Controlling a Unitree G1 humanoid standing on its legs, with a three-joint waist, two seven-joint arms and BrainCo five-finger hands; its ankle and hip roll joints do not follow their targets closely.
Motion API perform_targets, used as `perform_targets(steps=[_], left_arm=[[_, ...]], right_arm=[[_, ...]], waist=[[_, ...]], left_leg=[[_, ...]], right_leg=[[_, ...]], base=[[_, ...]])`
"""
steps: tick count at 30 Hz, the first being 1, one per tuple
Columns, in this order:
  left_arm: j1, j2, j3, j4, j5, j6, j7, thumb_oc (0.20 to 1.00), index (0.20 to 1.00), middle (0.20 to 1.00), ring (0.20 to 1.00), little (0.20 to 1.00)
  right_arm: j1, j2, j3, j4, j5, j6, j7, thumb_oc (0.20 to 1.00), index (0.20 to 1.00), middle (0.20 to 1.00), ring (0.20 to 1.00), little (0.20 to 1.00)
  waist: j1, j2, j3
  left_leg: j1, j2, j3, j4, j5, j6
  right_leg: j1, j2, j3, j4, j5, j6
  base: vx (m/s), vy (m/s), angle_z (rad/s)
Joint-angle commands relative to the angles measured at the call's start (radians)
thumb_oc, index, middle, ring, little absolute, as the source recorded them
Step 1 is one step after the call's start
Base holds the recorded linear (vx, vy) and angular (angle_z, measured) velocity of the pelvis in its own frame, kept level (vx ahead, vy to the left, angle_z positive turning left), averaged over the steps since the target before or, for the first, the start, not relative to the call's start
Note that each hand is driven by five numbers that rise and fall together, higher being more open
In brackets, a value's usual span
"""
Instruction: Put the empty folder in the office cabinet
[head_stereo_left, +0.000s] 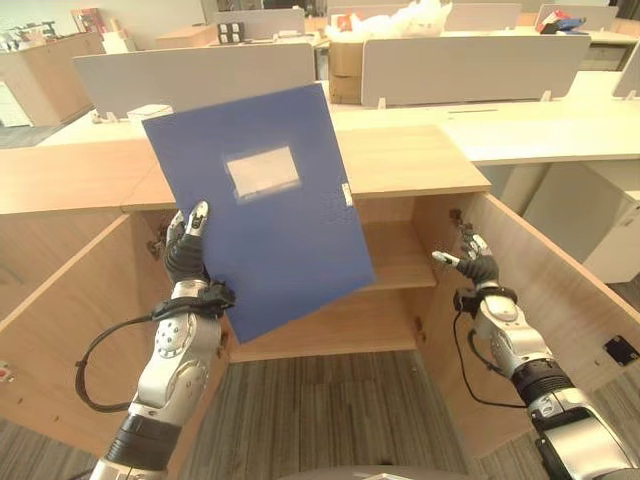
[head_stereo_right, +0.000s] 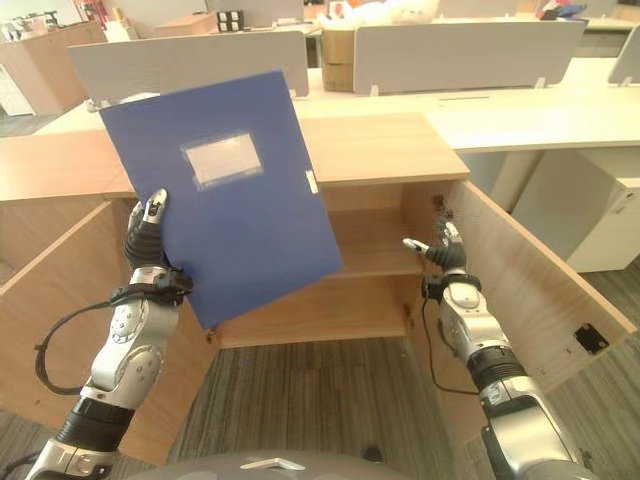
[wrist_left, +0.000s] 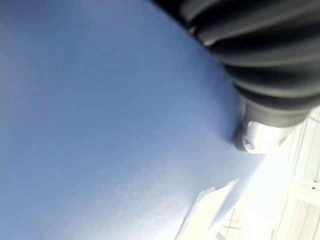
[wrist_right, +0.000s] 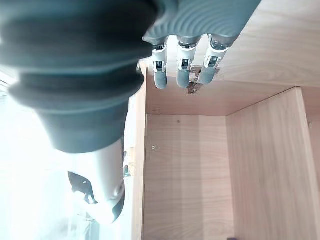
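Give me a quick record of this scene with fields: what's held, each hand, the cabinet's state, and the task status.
held item: flat blue folder with a pale label, tilted, raised in front of the cabinet
left hand: grips the folder's lower left edge
right hand: holds nothing, fingers straight, beside the right door
cabinet: light wooden office cabinet, both doors open, a shelf inside
task status: folder not yet inside

Premises are presenting as an open-plan office. Rows of white desks (head_stereo_left: 560, 125) with grey divider screens (head_stereo_left: 468, 68) are running across the upper frame. A low wooden cabinet (head_stereo_left: 400, 160), doors standing open, is occupying the centre, over grey carpet (head_stereo_left: 330, 420) at the bottom.
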Motion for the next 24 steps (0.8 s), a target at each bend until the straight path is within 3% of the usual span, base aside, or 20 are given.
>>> perform_targets(steps=[1, 5, 9, 15, 24], left_arm=[[-0.032, 0.041, -0.02, -0.054, -0.045, -0.041, -0.052, 0.2, 0.2, 0.2, 0.2, 0.2], [-0.027, 0.035, -0.035, -0.07, -0.058, -0.035, -0.06, 0.2, 0.2, 0.2, 0.2, 0.2], [0.024, -0.021, -0.056, -0.111, -0.09, -0.011, -0.059, 0.2, 0.2, 0.2, 0.2, 0.2], [0.072, -0.05, -0.086, -0.153, -0.128, 0.014, -0.082, 0.2, 0.2, 0.2, 0.2, 0.2], [0.13, -0.049, -0.083, -0.157, -0.144, 0.045, -0.102, 0.2, 0.2, 0.2, 0.2, 0.2]], right_arm=[[-0.082, -0.019, -0.004, -0.07, 0.096, -0.079, 0.022, 1.0, 1.0, 1.0, 1.0, 1.0], [-0.084, 0.011, 0.027, -0.16, 0.199, -0.08, 0.056, 1.0, 1.0, 1.0, 1.0, 1.0], [-0.051, 0.099, 0.15, -0.379, 0.366, -0.072, 0.149, 1.0, 1.0, 1.0, 1.0, 1.0], [-0.027, 0.14, 0.258, -0.452, 0.408, -0.037, 0.171, 1.0, 1.0, 1.0, 1.0, 1.0], [0.01, 0.147, 0.284, -0.484, 0.393, -0.011, 0.181, 1.0, 1.0, 1.0, 1.0, 1.0]], waist=[[-0.005, -0.047, -0.028], [-0.004, -0.053, -0.021], [0.004, -0.069, -0.008], [0.016, -0.079, -0.004], [0.032, -0.094, 0.0]], left_leg=[[-0.049, -0.006, -0.008, 0.0, -0.069, -0.026], [-0.052, -0.007, -0.01, 0.0, -0.068, -0.025], [-0.061, -0.007, -0.009, 0.0, -0.066, -0.024], [-0.069, -0.008, -0.012, 0.0, -0.065, -0.023], [-0.086, -0.009, -0.02, 0.0, -0.062, -0.022]], right_leg=[[0.09, -0.096, -0.015, 0.002, -0.138, 0.101], [0.086, -0.099, -0.015, 0.002, -0.134, 0.102], [0.077, -0.101, -0.011, 0.002, -0.127, 0.102], [0.07, -0.104, -0.012, 0.002, -0.124, 0.101], [0.059, -0.107, -0.019, 0.002, -0.122, 0.103]], base=[[0.0, 0.0, 0.0], [0.0, 0.0, 0.0], [0.0, -0.001, -0.01], [0.0, 0.0, 0.0], [0.0, 0.0, 0.0]])
